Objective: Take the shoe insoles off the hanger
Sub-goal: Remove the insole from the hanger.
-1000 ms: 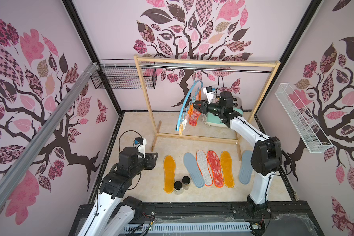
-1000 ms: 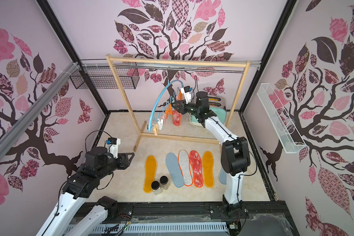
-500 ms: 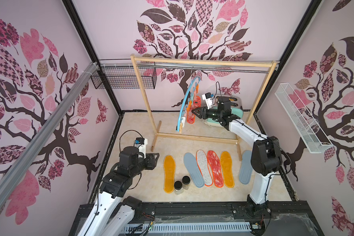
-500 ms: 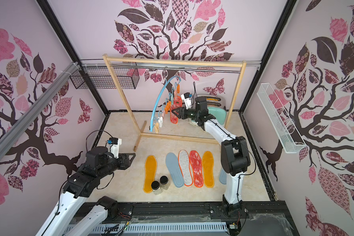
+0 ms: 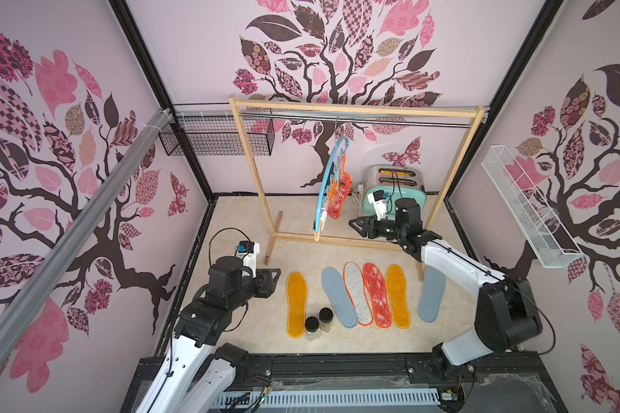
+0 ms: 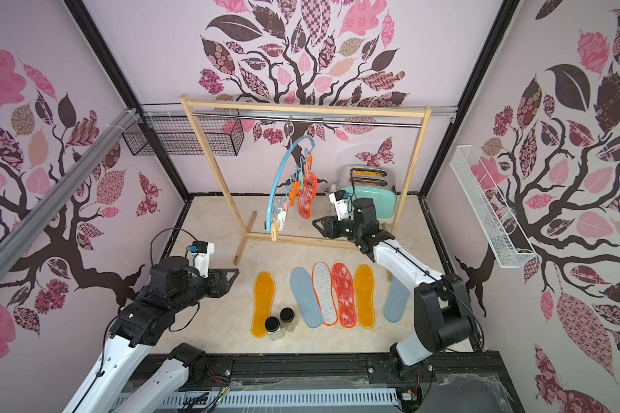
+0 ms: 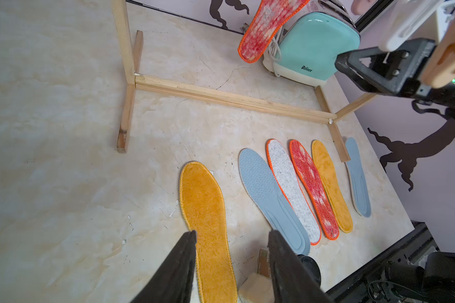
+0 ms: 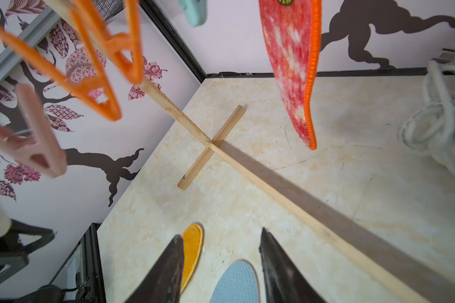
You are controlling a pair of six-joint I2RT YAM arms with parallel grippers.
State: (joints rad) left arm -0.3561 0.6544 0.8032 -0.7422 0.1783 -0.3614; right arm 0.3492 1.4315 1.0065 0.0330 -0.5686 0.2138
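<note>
The light blue hanger (image 5: 327, 182) (image 6: 277, 186) hangs from the rail with one red-white insole (image 5: 339, 197) (image 6: 307, 198) (image 8: 289, 65) clipped to it. Several shoe insoles lie in a row on the floor, among them a yellow one (image 5: 296, 304) (image 7: 205, 204), a grey-blue one (image 5: 339, 296) and a red one (image 5: 376, 295). My right gripper (image 5: 353, 223) (image 6: 315, 225) (image 8: 220, 236) is open and empty. It is a little below and to the right of the hanging insole, apart from it. My left gripper (image 5: 276, 275) (image 6: 235, 273) (image 7: 231, 233) is open and empty over the floor, left of the row.
The hanger's rail belongs to a tall wooden frame (image 5: 355, 109) whose base bar crosses the floor. A mint toaster (image 5: 396, 186) stands behind it. Two black-lidded jars (image 5: 315, 323) sit by the yellow insole. Wire baskets (image 5: 215, 139) (image 5: 527, 203) hang on the back and right walls. Free clothespins (image 8: 103, 65) dangle near my right gripper.
My right gripper has drawn back from the hanging red insole and dropped lower, jaws wider. The hanger has swung and turned. The left arm has not moved.
</note>
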